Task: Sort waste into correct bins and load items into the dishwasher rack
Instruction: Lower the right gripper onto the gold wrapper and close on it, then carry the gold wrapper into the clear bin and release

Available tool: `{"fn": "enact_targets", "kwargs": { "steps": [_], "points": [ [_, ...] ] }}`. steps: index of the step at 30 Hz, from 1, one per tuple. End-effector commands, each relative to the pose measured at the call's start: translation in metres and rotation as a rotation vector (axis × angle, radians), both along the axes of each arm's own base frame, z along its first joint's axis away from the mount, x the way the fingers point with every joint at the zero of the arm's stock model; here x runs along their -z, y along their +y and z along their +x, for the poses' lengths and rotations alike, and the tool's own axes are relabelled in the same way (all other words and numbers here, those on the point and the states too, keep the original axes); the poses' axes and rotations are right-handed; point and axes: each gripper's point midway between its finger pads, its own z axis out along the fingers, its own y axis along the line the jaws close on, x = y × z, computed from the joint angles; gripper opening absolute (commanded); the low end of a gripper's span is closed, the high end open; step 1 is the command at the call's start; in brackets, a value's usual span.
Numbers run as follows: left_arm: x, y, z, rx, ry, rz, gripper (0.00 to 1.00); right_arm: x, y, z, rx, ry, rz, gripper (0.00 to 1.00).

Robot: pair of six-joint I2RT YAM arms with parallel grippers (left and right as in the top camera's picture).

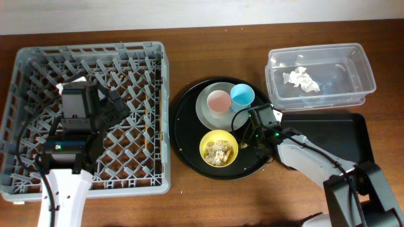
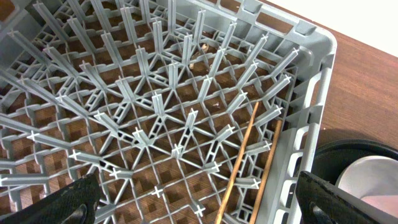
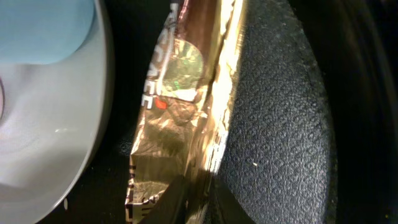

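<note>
The grey dishwasher rack (image 1: 38, 69) fills the left side. Two wooden chopsticks (image 2: 239, 165) lie in it by its right wall. My left gripper (image 2: 205, 202) hovers open and empty over the rack, and it also shows in the overhead view (image 1: 120, 112). My right gripper (image 3: 205, 199) is low on the round black tray (image 1: 183, 126), shut on the gold-brown foil wrapper (image 3: 180, 93) beside the grey-green plate (image 3: 56, 124). The pink cup (image 1: 219, 101) and the light-blue cup (image 1: 242, 96) stand on the plate (image 1: 205, 110). The yellow bowl (image 1: 218, 149) holds beige food scraps.
The clear tub (image 1: 319, 74) at the back right holds the crumpled white tissue (image 1: 302, 79). The shallow black rectangular tray (image 1: 344, 135) lies in front of it, partly under my right arm.
</note>
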Motion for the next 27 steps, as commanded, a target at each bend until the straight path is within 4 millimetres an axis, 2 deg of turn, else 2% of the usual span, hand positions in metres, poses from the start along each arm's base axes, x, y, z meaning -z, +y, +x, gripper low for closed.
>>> {"fn": "enact_targets", "kwargs": {
  "steps": [1,3,7,9,11,12,14,16,17,18,20,21,24,27],
  "points": [
    [-0.003,0.001,0.001,-0.011,-0.012,-0.011,0.99,0.003,-0.002,-0.002,0.004,0.014,-0.018,0.04],
    [-0.003,0.001,0.001,-0.011,-0.012,-0.011,0.99,-0.009,-0.002,-0.001,0.005,0.000,-0.012,0.04],
    [-0.003,0.001,0.001,-0.011,-0.012,-0.011,0.99,-0.083,0.001,0.004,0.004,-0.116,0.034,0.04],
    [-0.003,0.001,0.001,-0.011,-0.012,-0.011,0.99,-0.094,-0.004,-0.004,0.009,-0.125,0.028,0.04],
    [-0.003,0.001,0.001,-0.011,-0.012,-0.011,0.99,-0.091,-0.009,-0.012,0.015,-0.097,0.004,0.04],
    [-0.003,0.001,0.001,-0.011,-0.012,-0.011,0.99,-0.093,-0.012,-0.009,0.025,-0.111,-0.011,0.04],
    [-0.003,0.001,0.001,-0.011,-0.012,-0.011,0.99,-0.112,-0.006,0.009,0.028,-0.200,0.023,0.04],
    [-0.003,0.001,0.001,-0.011,-0.012,-0.011,0.99,-0.140,-0.008,0.031,0.060,-0.316,0.047,0.04],
    [-0.003,0.001,0.001,-0.011,-0.012,-0.011,0.99,-0.156,-0.021,0.044,0.109,-0.383,0.042,0.04],
    [-0.003,0.001,0.001,-0.011,-0.012,-0.011,0.99,-0.168,-0.044,0.058,0.186,-0.445,0.021,0.04],
    [-0.003,0.001,0.001,-0.011,-0.012,-0.011,0.99,-0.177,-0.078,0.070,0.290,-0.499,0.001,0.04],
    [-0.003,0.001,0.001,-0.011,-0.012,-0.011,0.99,-0.180,-0.112,0.078,0.432,-0.533,0.028,0.04],
    [-0.003,0.001,0.001,-0.011,-0.012,-0.011,0.99,-0.172,-0.160,0.090,0.597,-0.562,0.044,0.04],
    [-0.003,0.001,0.001,-0.011,-0.012,-0.011,0.99,-0.153,-0.181,0.109,0.635,-0.574,0.049,0.04]
  ]
}}
